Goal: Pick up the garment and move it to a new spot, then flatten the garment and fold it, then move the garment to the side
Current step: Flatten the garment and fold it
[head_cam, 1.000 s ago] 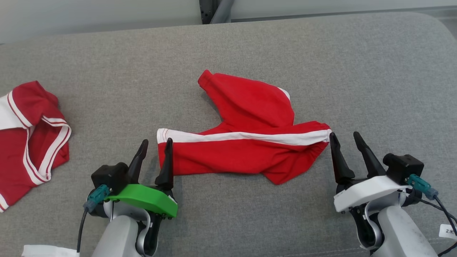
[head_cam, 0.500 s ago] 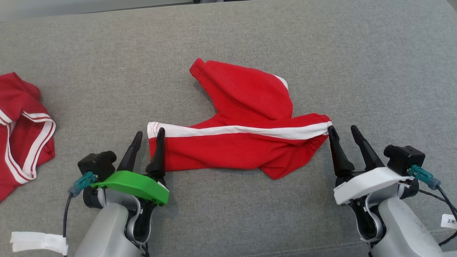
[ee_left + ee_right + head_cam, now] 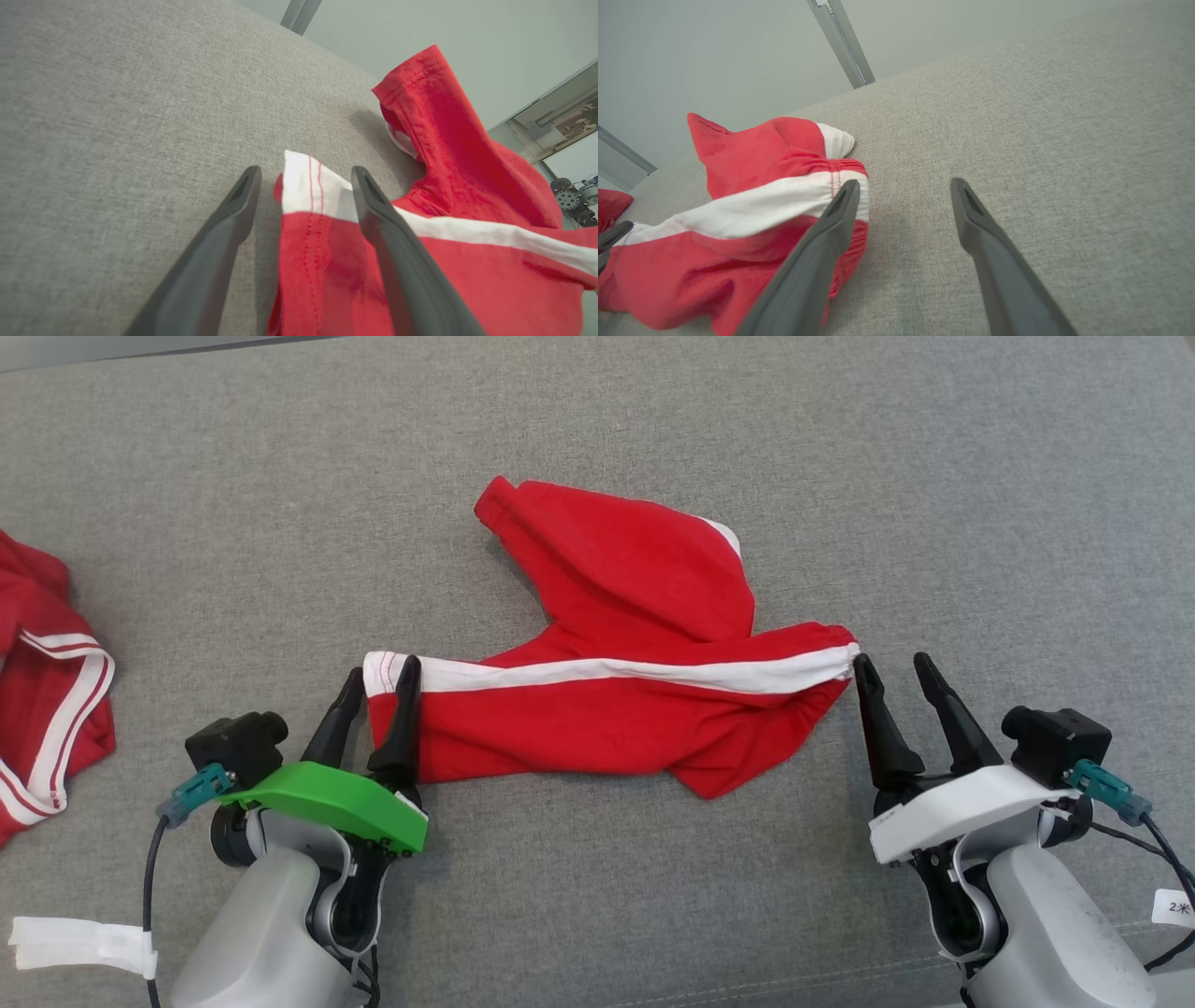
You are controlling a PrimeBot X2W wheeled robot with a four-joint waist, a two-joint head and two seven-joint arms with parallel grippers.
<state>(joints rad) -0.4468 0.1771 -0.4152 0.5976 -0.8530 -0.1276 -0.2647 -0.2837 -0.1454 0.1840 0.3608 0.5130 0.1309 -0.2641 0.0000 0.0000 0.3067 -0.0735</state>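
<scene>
Leave the left tool (image 3: 382, 667) gaping wide and empty astride the white-striped hem corner of the red garment (image 3: 616, 709), crumpled mid-worktop (image 3: 653, 896). Nudge the right tool (image 3: 892, 659), equally wide and empty, 1 finger just at the waistband end, inward to bracket the cloth. Press low, pinch all layers, lift evenly.

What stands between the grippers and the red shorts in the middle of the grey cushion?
Nothing visible does. The open left gripper has the white hem corner of the red shorts between its fingers; the open right gripper has one finger at their gathered end. The other red garment lies off to the left.
</scene>
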